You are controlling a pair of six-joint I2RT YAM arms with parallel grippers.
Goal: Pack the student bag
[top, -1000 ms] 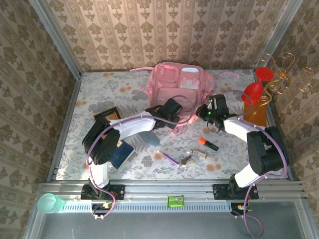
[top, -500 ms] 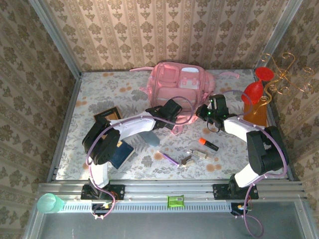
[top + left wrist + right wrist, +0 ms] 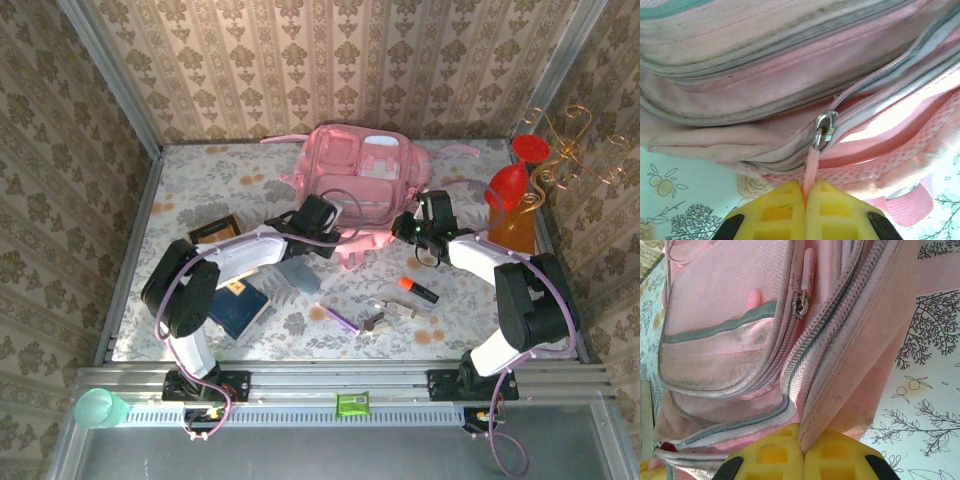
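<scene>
The student bag (image 3: 365,180), a large pink backpack, lies at the back middle of the table. My left gripper (image 3: 333,224) is at its near left edge. In the left wrist view its yellow fingers (image 3: 785,210) are shut (image 3: 805,192) on the pink zipper pull (image 3: 811,165), which hangs from a metal slider (image 3: 824,127) on a partly opened zip. My right gripper (image 3: 410,228) is at the bag's near right corner. In the right wrist view it is shut (image 3: 804,442) on the bag's fabric edge (image 3: 840,385) beside the zip.
A dark blue book (image 3: 240,305), a framed board (image 3: 215,230) and a grey piece (image 3: 298,275) lie on the near left. A purple pen (image 3: 338,318), a metal item (image 3: 392,313) and an orange-black marker (image 3: 418,290) lie in front. A red vase (image 3: 508,185) and a gold wire stand (image 3: 565,150) stand at the right.
My left gripper has shut on the zipper pull and moved left along the bag's near edge. The left arm's elbow has swung left. The right arm has stayed still.
</scene>
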